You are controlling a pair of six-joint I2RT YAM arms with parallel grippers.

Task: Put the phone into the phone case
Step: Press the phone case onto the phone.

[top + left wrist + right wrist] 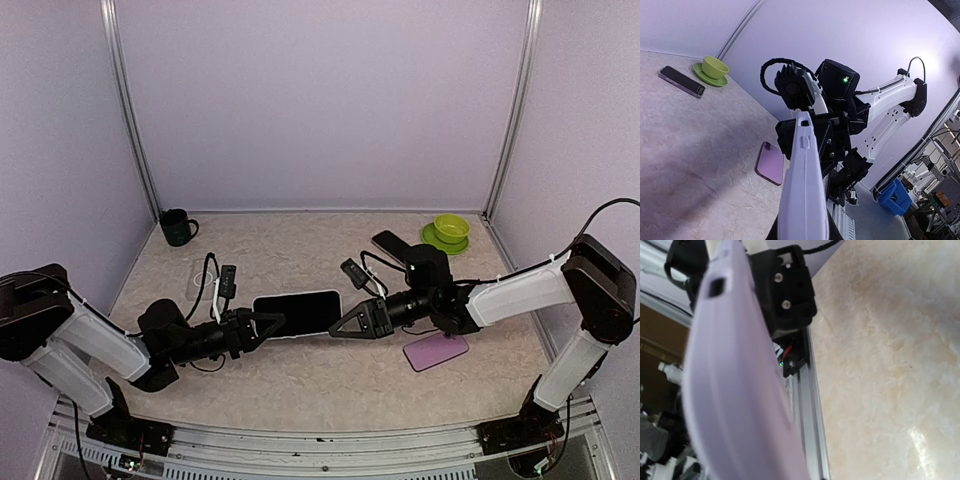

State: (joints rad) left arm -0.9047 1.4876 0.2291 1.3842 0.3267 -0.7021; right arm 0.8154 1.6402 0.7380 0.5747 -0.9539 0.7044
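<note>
Phone case (297,313), white rim w/ dark face, held off table btwn both claws: left gripper (262,325) clamped on its L end, right gripper (338,322) clamped on R end. Purple phone (435,351) flat on table, near right gripper.

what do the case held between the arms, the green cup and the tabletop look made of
Phone case: pale lilac, matte, moulded button bumps; likely soft plastic or silicone. Green cup: glossy lime, plastic or glazed ceramic, cannot tell. Table: beige marbled pattern with a slight sheen, probably laminate rather than stone.
</note>
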